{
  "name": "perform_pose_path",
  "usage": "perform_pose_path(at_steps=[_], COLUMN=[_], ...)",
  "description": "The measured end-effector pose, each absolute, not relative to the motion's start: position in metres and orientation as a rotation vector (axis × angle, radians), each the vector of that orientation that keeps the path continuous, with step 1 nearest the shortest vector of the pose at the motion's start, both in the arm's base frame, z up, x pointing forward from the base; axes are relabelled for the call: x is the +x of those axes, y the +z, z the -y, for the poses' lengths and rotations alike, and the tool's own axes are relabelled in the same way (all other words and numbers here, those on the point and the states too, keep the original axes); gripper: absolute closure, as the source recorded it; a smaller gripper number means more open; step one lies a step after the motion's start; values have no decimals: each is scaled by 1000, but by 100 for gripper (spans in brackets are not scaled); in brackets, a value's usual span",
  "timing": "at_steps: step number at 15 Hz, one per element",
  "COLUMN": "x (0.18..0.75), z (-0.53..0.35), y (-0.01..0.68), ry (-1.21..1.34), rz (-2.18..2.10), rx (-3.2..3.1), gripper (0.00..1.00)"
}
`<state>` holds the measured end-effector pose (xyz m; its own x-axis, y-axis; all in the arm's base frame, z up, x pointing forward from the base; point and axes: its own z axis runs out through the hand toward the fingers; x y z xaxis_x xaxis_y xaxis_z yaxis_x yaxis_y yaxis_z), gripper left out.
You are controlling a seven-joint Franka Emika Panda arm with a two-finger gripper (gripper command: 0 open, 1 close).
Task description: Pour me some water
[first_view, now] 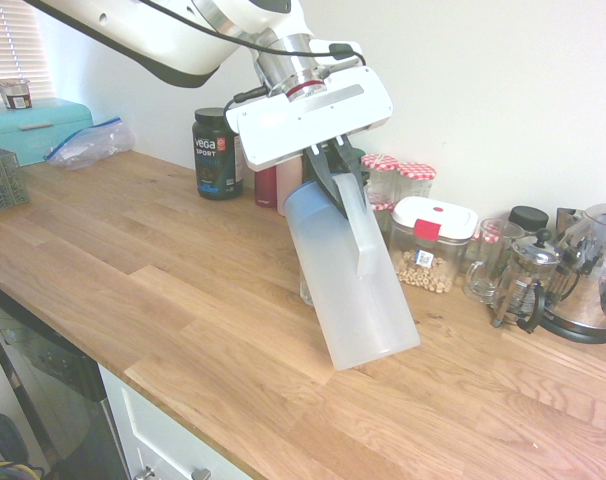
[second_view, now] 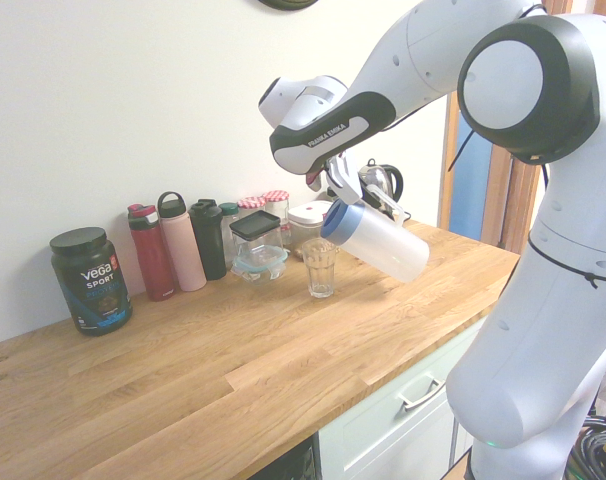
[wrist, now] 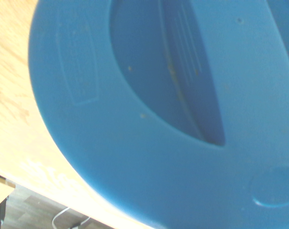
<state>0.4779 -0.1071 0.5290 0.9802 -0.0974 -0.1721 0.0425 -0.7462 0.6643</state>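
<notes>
I have the gripper clamped on the top end of the translucent pitcher, fingers closed tight on it near its blue lid. In the second exterior view the pitcher sits right of centre, tipped steeply: lid end upper left, base pointing down and to the right, off the counter. Its lid end hangs just above and beside the clear drinking glass, which stands upright on the wooden counter near the middle of the frame. I can't tell whether water is running. In the first exterior view the pitcher fills the centre, base lower right, handle facing the camera. The wrist view is almost all blue lid, with a strip of counter along its left edge. Behind the glass, along the wall, I see a lidded glass container, bottles and a dark protein tub at left.
</notes>
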Motion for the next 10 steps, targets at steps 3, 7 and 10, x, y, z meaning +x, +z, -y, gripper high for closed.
perform_pose_path(at_steps=[3,7,10], x=[476,477,478], z=[108,103,100], y=[528,523,529], ry=[-269,-281,-230], rz=[38,41,63], rx=[2363,2347,2416], gripper=[100,100,100])
